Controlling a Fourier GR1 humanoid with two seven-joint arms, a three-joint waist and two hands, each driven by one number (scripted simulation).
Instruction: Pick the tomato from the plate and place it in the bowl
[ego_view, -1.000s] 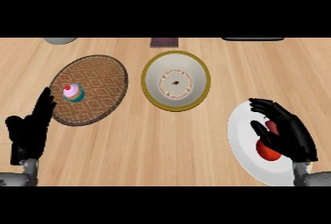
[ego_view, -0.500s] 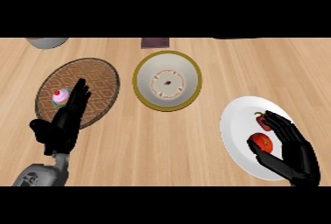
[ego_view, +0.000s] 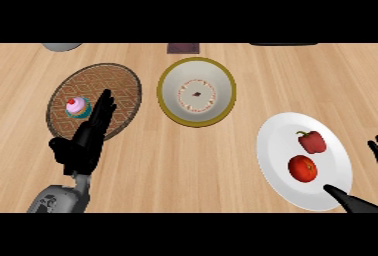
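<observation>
Two hands show, and one of them has just moved away; half a second ago the right hand (ego_view: 353, 200) lay over the tomato (ego_view: 303, 168) with its fingers curled near it; now only a dark finger shows at the near right corner of the counter (ego_view: 184, 165), with another bit at the right edge, and the hand has pulled back off the fruit; I cannot tell from so little whether its fingers are wide or narrow; this means the tomato is not picked up yet, and I think the hand must come in again for a new try.

The tomato sits on the near part of the white plate (ego_view: 275, 150), close to the right edge of the counter; a red pepper (ego_view: 312, 142) lies just behind it on the same plate, near but not touching.

The left hand (ego_view: 85, 137) is at the near left, with its fingers straight and pointing up and away, holding nothing; it has shifted a little since before; its tips reach over the near edge of the brown woven plate (ego_view: 118, 82), just beside the cupcake (ego_view: 77, 107).

Farther back, near the middle, stands the bowl (ego_view: 171, 90) with the gold rim; no tomato is in it.
</observation>
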